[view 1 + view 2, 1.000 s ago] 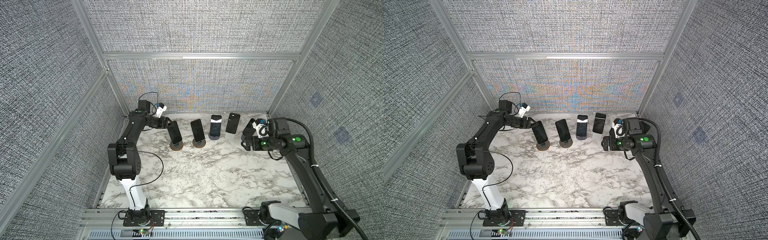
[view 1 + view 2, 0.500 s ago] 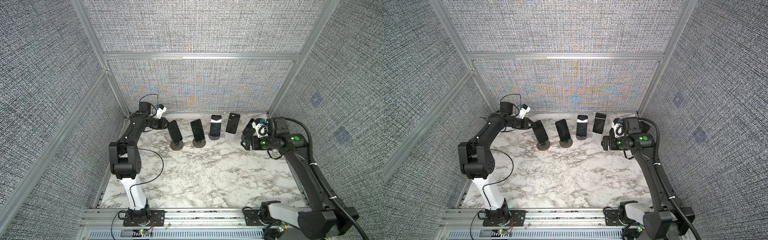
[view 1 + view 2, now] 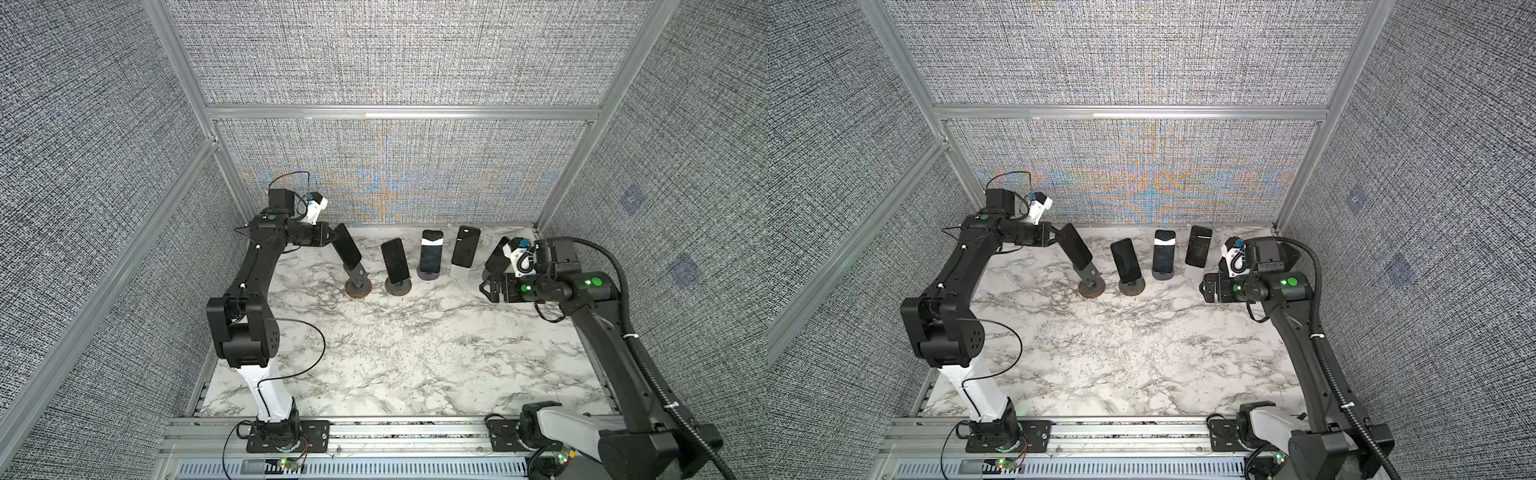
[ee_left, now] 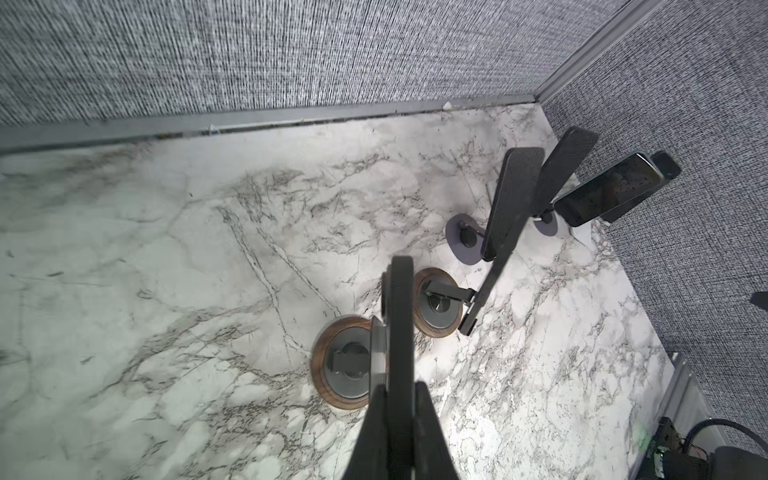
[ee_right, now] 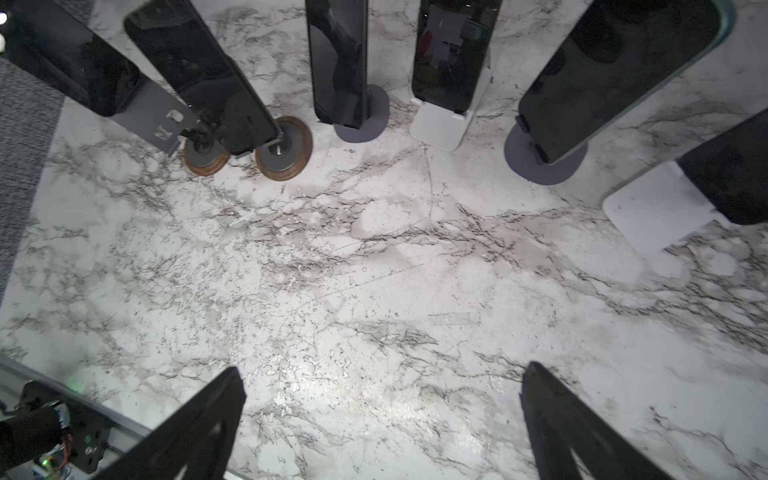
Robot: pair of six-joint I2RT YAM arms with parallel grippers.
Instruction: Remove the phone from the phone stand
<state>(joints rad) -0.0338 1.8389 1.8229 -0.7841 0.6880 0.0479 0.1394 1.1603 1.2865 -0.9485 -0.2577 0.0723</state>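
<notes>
Near the back left corner of the table, the left fingers are clamped on the top of the leftmost phone. The phone is lifted off its stand. By the right edge, the right fingers are wide apart.

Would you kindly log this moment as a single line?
left tool: shut on leftmost phone | leftmost phone: lifted off stand | right tool: open, empty
</notes>
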